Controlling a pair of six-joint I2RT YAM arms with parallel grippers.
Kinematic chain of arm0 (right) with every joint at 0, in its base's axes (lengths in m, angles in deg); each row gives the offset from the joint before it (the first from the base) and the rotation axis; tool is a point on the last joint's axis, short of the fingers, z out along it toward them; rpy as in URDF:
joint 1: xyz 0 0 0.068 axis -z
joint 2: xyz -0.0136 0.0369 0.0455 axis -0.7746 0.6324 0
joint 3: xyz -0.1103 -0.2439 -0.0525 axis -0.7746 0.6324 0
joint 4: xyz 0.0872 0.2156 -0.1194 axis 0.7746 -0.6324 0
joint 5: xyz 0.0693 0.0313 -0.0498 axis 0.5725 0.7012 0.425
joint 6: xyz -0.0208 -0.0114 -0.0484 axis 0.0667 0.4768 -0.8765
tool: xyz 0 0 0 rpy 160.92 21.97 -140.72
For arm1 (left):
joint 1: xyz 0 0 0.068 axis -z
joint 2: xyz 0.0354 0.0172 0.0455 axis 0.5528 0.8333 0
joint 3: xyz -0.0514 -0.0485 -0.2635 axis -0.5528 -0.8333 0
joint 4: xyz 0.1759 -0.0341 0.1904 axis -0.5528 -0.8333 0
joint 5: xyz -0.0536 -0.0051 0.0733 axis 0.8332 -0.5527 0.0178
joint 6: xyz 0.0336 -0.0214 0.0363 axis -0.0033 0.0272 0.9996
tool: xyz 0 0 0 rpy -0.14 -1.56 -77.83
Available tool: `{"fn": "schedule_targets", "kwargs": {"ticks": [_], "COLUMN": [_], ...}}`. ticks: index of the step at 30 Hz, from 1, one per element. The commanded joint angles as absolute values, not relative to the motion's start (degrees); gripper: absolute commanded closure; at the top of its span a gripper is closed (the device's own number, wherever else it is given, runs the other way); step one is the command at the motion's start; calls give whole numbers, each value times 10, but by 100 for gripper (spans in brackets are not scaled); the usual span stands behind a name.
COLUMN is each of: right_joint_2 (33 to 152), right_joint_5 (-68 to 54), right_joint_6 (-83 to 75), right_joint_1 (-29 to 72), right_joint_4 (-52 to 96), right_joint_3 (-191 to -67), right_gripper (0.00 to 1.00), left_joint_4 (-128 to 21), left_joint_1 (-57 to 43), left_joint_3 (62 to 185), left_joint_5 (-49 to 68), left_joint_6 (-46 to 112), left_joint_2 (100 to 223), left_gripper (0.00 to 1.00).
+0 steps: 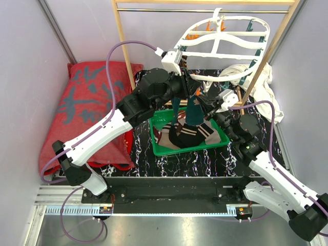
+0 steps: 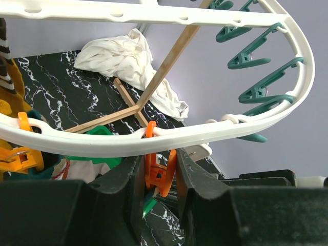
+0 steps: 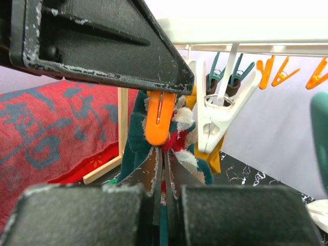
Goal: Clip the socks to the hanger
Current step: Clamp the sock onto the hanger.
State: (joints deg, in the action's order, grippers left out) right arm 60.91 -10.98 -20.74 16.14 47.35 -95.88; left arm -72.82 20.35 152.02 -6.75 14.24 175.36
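Left pincer (image 2: pixel 159 177): partly closed, fingers pressing on both sides of an orange peg (image 2: pixel 155 165). That peg hangs from the white rim of the hanger (image 2: pixel 92 145), which curves across just above my fingertips. A row of teal pegs (image 2: pixel 256 56) hangs on the rim up and to the right of this pincer. A mustard sock (image 2: pixel 7 97) with a striped cuff hangs at the far left of it.

Right pincer (image 3: pixel 163 160): jaws fully together, pinching the top edge of the dark teal sock (image 3: pixel 134 138). The fabric there shows red and white patches. The orange peg sits directly above these fingertips, its tip meeting the sock. A white peg (image 3: pixel 218 118) hangs just right of it. My left pincer's dark finger crosses overhead.

From the top view, the teal sock hangs straight down between my two pincers, below the hanger's near edge. Its lower end reaches over the green tray (image 1: pixel 156 143) on the bench. More socks (image 1: pixel 184 136), dark with grey and maroon stripes, lie heaped in that tray, below both pincers.

A white cloth (image 2: pixel 123 56) is bunched on the bench beyond the left pincer, by the leg of the wooden rack (image 2: pixel 164 72). A red cloth (image 3: pixel 41 133) lies left of the right pincer.
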Motion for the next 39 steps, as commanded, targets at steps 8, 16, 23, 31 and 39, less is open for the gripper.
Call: {"fn": "schedule_targets", "kwargs": {"ticks": [8, 16, 23, 31, 39], "right_joint_2": [596, 597, 597, 568, 482], "right_joint_5": [-110, -113, -123, -142, -190], "right_joint_6": [-193, -192, -188, -190, -181], "right_joint_1": [156, 157, 157, 157, 157], "right_joint_4": [511, 511, 508, 453, 337], "right_joint_3": [-1000, -1002, -1001, -995, -966], "right_gripper": [99, 96, 75, 39, 16], "left_joint_4": [-714, -711, -712, -711, -712], "left_joint_1": [204, 204, 203, 194, 154], "left_joint_3": [1519, 1518, 1517, 1482, 1332], "left_joint_5": [-68, -64, -77, -101, -161], "left_joint_6": [156, 155, 168, 195, 233], "left_joint_2": [1744, 1740, 1727, 1673, 1552], "left_gripper": [100, 64, 34, 16, 1]}}
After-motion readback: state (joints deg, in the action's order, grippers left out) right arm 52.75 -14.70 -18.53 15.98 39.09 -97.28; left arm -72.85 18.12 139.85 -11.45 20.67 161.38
